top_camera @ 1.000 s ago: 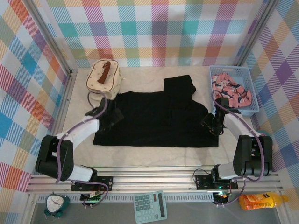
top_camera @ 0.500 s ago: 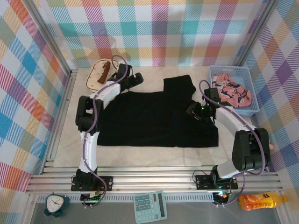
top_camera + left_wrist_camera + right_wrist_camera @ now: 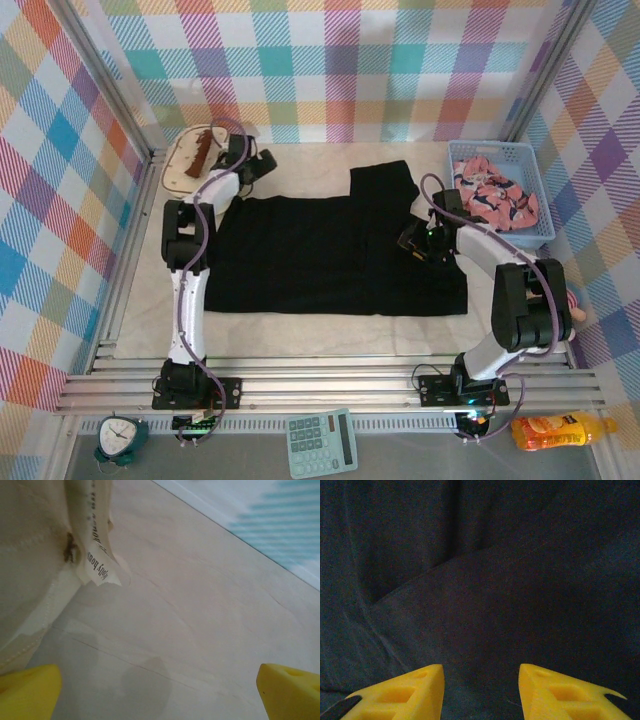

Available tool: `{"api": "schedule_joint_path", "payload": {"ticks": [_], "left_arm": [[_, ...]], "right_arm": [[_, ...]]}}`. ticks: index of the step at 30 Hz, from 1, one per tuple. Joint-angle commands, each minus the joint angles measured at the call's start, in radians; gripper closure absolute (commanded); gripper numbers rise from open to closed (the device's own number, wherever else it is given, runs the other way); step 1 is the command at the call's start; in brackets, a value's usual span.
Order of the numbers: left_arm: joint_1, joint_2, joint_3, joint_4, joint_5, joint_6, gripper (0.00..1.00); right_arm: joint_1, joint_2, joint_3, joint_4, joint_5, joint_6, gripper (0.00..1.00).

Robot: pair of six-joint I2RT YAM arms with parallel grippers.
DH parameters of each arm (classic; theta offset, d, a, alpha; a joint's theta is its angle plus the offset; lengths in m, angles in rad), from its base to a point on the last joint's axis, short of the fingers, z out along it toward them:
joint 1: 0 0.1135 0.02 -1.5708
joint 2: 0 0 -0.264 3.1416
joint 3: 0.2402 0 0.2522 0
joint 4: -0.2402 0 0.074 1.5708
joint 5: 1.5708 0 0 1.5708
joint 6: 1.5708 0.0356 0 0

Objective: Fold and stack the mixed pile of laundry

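From high above the near edge, the fixed camera looks steeply down over the whole worktop (image 3: 300,335). The left wrist camera sits low, skimming bare worktop right beside the cream bag (image 3: 30,555). The right wrist camera hovers close over the black shirt (image 3: 480,580), probably its right edge, also seen from above.

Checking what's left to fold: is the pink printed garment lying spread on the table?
No, the pink garment lies bunched inside the light-blue basket at the far right.
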Motion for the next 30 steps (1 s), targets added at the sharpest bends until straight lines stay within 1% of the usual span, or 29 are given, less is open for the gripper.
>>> {"api": "schedule_joint_path", "payload": {"ticks": [1,4,6,9,11,14,16,18,21,23,25,27,28,30], "left_arm": [[0.088,-0.068,-0.031,-0.031,-0.044,0.027,0.0],[0.098,-0.106,-0.047,-0.049,-0.001,0.065,0.0],[0.095,-0.133,-0.051,-0.055,0.063,0.069,0.0],[0.071,-0.195,-0.084,-0.102,0.111,0.064,0.0],[0.041,-0.258,-0.142,-0.094,0.13,0.067,0.0],[-0.013,-0.356,-0.266,-0.019,0.15,0.066,0.0],[-0.039,-0.387,-0.313,0.022,0.185,0.05,0.01],[-0.059,-0.378,-0.315,0.042,0.242,0.024,0.03],[-0.084,-0.355,-0.308,0.042,0.3,-0.021,0.07],[-0.101,-0.363,-0.35,0.057,0.297,-0.046,0.07],[-0.111,-0.383,-0.427,0.087,0.265,-0.061,0.06],[-0.108,-0.382,-0.476,0.089,0.227,-0.069,0.05],[-0.106,-0.375,-0.481,0.077,0.211,-0.06,0.05],[-0.099,-0.347,-0.472,0.04,0.171,-0.032,0.04]], "right_arm": [[0.008,0.021,0.047,-0.007,-0.01,-0.034,0.56],[0.012,0.043,0.06,-0.01,-0.011,-0.039,0.56],[0.012,0.055,0.077,-0.016,-0.003,-0.047,0.57],[0.012,0.072,0.121,-0.023,0.021,-0.062,0.56],[0.012,0.091,0.167,-0.027,0.044,-0.072,0.56],[0.012,0.161,0.285,-0.035,0.068,-0.098,0.56],[0.012,0.232,0.391,-0.06,0.12,-0.116,0.57],[0.009,0.316,0.504,-0.071,0.183,-0.137,0.57],[0.01,0.452,0.675,-0.084,0.241,-0.175,0.56],[0.01,0.558,0.82,-0.134,0.272,-0.198,0.55],[0.01,0.645,0.952,-0.188,0.297,-0.206,0.54],[0.008,0.718,1.073,-0.27,0.283,-0.198,0.53],[0.01,0.734,1.099,-0.295,0.266,-0.192,0.53],[0.013,0.718,1.065,-0.299,0.229,-0.175,0.51]]}}
